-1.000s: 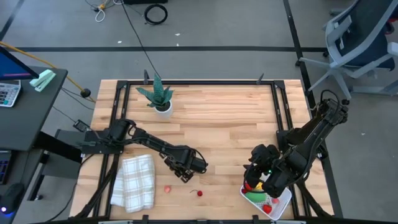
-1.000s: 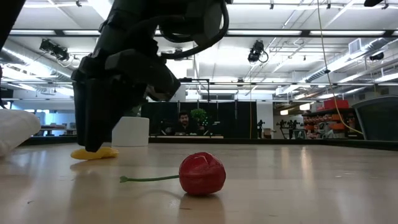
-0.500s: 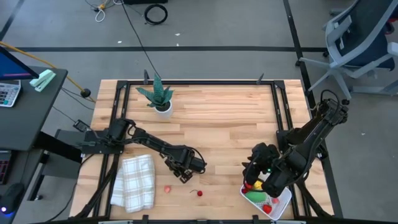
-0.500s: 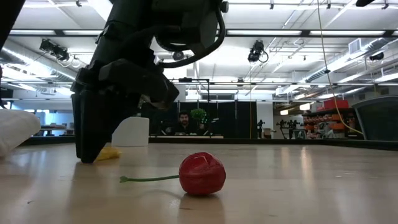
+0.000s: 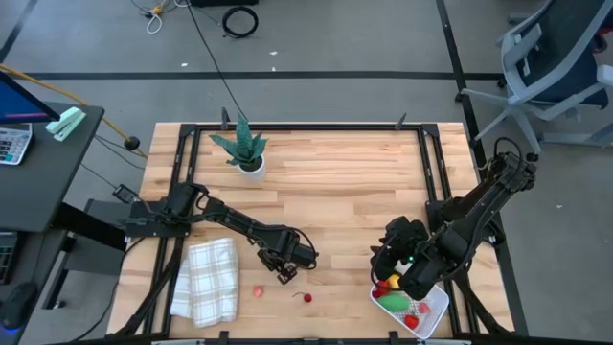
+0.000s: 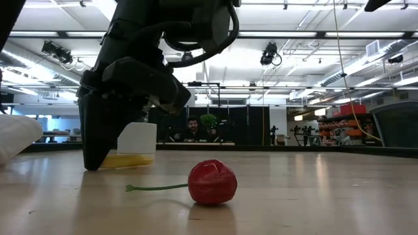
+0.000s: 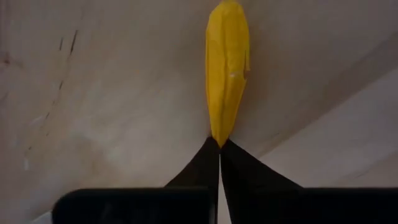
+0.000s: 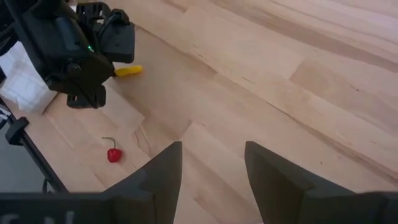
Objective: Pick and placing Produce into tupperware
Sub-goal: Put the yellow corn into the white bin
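**Inspector A:** Left gripper (image 5: 284,276) is down at the table (image 5: 335,172), near its front edge, left of centre. Its fingers (image 7: 211,168) are closed together on the near tip of a thin yellow piece (image 7: 227,68). The piece lies flat on the wood and extends straight out past the fingertips.

**Inspector B:** Confirmed from the low view: the yellow piece (image 6: 130,160) rests on the table at the foot of the left gripper (image 6: 98,163). Loose produce?

**Inspector A:** A red cherry (image 5: 307,297) with a green stem lies just in front of the left gripper, apart from it. A small pink piece (image 5: 259,289) lies to its left, beside the folded checked cloth (image 5: 206,278).

**Inspector B:** Tupperware?

**Inspector A:** The white tupperware (image 5: 436,311) sits at the front right corner of the table. A green oblong piece (image 5: 391,303), red pieces and something yellow lie inside; the arm hides part of it.

**Inspector B:** Right gripper?

**Inspector A:** The right gripper (image 5: 386,261) hangs above the container's left end. Its fingers (image 8: 155,180) stand apart with nothing between them.

**Inspector B:** Other items?

**Inspector A:** A spiky green plant in a white pot (image 5: 244,149) stands at the back left, well apart from both grippers.
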Available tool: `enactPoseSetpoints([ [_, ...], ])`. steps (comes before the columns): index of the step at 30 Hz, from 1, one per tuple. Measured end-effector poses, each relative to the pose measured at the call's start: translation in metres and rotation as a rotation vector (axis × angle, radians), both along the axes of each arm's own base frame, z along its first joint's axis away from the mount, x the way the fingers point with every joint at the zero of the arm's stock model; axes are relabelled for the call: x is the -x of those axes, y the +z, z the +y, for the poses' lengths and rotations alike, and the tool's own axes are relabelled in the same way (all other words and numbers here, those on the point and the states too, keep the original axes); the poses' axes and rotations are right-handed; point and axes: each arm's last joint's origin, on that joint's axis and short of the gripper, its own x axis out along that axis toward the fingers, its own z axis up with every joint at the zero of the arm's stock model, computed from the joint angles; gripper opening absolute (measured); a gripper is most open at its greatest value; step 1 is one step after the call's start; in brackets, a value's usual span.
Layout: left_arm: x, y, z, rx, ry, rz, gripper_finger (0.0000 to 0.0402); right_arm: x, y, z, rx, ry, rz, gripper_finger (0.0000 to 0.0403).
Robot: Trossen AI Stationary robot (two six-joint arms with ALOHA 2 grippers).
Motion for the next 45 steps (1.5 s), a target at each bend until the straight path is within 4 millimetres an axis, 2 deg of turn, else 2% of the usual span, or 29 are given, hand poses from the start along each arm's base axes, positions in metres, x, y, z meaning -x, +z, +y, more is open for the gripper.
enactPoseSetpoints([
  [5, 0.001, 0.004, -0.002, -0.002, -0.018, -0.019, 0.0006, 0.000, 0.000, 0.000, 0.000, 0.000, 0.000, 0.0183],
  [12, 0.000, 0.039, -0.009, 0.019, -0.062, -0.207, 0.0005, 0.000, 0.000, 0.000, 0.001, 0.000, 0.000, 0.0183],
  [20, -0.002, 0.053, -0.010, 0.019, -0.051, -0.299, 0.0002, 0.000, 0.000, 0.000, 0.001, 0.001, -0.001, 0.0183],
  [22, -0.007, 0.058, -0.015, 0.043, -0.071, -0.378, 0.0002, 0.000, 0.000, 0.000, 0.001, 0.001, -0.001, 0.0183],
  [28, -0.037, 0.083, -0.034, 0.179, -0.116, -0.805, 0.0001, 0.000, 0.001, 0.000, 0.016, 0.032, 0.009, 0.0183],
  [32, -0.051, 0.100, -0.039, 0.215, -0.181, -1.042, 0.0001, 0.003, 0.007, 0.008, -0.044, 0.089, 0.022, 0.0183],
  [36, -0.057, 0.108, -0.036, 0.205, -0.220, -1.145, 0.0001, 0.010, 0.022, 0.022, -0.086, 0.174, -0.020, 0.0183],
  [40, -0.061, 0.110, -0.031, 0.189, -0.234, -1.182, 0.0001, 0.011, 0.040, 0.032, -0.111, 0.174, -0.169, 0.0183],
  [42, -0.062, 0.112, -0.030, 0.157, -0.281, -1.214, 0.0001, 0.008, 0.044, 0.035, -0.101, 0.188, -0.228, 0.0183],
  [45, -0.065, 0.118, -0.031, 0.122, -0.343, -1.305, 0.0000, 0.000, 0.039, 0.037, -0.087, 0.213, -0.246, 0.0183],
])
